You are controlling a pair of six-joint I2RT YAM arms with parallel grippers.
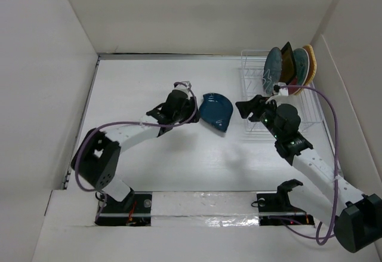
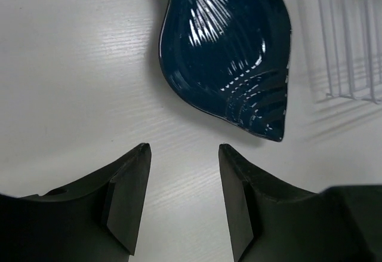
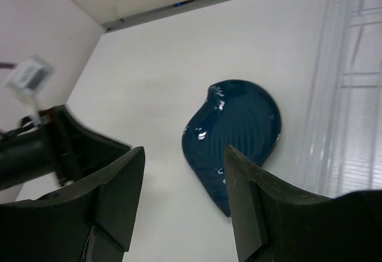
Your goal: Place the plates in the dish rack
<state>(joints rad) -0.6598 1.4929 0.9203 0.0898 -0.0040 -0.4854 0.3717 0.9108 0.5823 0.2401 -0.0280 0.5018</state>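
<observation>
The dark blue leaf-shaped plate [image 1: 216, 111] lies flat on the white table between my two grippers. My left gripper [image 1: 192, 108] is open and empty just to its left; in the left wrist view the plate [image 2: 230, 53] is just ahead of the gripper [image 2: 184, 148]. My right gripper [image 1: 246, 108] is open and empty to its right, above the table; its wrist view shows the plate [image 3: 239, 131] beyond the gripper [image 3: 185, 151]. The wire dish rack [image 1: 253, 71] at the back right holds the grey-teal plate [image 1: 273, 66], the black square plate [image 1: 287, 59], the red plate [image 1: 296, 66] and the orange plate [image 1: 309, 62], all upright.
White walls close in the table on the left, back and right. The rack's wires also show in the left wrist view [image 2: 349, 47] and the right wrist view [image 3: 352, 95]. The left arm [image 3: 54, 148] shows at the left of the right wrist view.
</observation>
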